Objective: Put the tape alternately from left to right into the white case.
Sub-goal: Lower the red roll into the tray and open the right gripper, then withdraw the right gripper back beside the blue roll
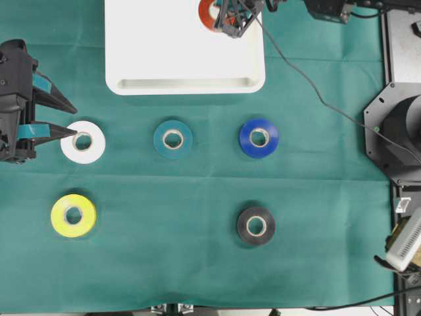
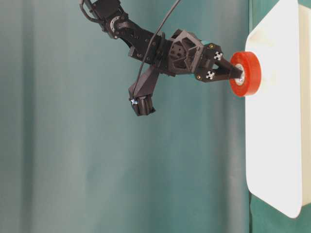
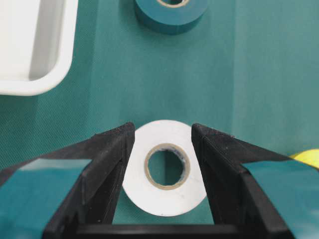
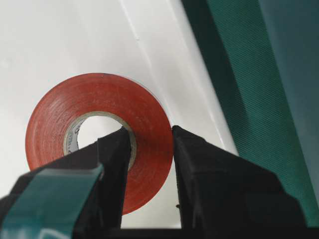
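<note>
My left gripper [image 1: 70, 122] is open, and its fingers flank the white tape [image 3: 164, 199], which lies flat on the green cloth [image 1: 83, 142]. Over the back right part of the white case [image 1: 191, 83], my right gripper [image 1: 222, 18] is shut on the red tape [image 1: 206, 14]. One finger is through the core and the other is outside the ring [image 4: 149, 149]. I cannot tell whether the roll touches the case floor [image 4: 50, 40]. The teal tape [image 1: 173, 139], blue tape [image 1: 258, 137], yellow tape [image 1: 73, 215] and black tape [image 1: 255, 226] lie on the cloth.
A grey cable [image 1: 309, 82] runs from the right arm across the cloth to the right. The right arm's round base [image 1: 401, 138] and other gear stand along the right edge. The case's near corner [image 3: 40, 79] is just ahead and right of my left gripper.
</note>
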Motion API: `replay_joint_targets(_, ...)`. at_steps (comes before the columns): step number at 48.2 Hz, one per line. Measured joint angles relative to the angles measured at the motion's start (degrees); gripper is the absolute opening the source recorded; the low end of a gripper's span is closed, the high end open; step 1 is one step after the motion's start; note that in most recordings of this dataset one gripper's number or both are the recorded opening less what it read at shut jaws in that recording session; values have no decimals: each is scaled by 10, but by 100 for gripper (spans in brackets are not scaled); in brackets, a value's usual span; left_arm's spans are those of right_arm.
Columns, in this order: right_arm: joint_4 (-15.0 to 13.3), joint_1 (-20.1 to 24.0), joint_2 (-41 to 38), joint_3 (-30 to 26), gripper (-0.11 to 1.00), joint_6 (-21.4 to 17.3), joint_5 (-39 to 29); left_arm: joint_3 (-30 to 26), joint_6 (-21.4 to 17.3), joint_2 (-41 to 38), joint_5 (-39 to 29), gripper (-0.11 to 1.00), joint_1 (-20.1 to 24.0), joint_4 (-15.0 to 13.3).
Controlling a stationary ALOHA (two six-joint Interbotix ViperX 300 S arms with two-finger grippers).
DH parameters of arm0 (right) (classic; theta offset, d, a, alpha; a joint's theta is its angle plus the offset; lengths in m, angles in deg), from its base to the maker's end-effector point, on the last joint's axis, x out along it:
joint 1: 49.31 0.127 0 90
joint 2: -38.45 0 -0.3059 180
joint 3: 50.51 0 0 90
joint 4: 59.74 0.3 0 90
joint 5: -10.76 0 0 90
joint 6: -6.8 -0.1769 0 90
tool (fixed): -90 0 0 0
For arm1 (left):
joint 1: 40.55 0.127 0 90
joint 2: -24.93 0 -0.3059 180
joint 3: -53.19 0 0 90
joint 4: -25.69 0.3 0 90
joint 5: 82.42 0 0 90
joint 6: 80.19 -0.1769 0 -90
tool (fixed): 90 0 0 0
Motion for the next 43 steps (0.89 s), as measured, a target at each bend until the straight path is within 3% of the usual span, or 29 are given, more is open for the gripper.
replay_joint_targets(14, -1, -4, 0, 0, 24, 1, 1, 0, 0, 1, 0, 100, -1, -1)
replay_joint_targets(16, -1, -4, 1, 0, 31, 0, 1, 0, 0, 1, 0, 100, -1, -1)
replay_joint_targets(24, -2, -4, 1, 2, 81, 0, 1, 0, 0, 0, 1, 100, -1, 0)
replay_joint_targets(26, -2, -4, 0, 2, 86, 0, 2, 0, 0, 1, 0, 100, 0, -1)
replay_joint_targets(43, -3, -4, 0, 2, 82, 0, 1, 0, 0, 2, 0, 100, -1, 0)
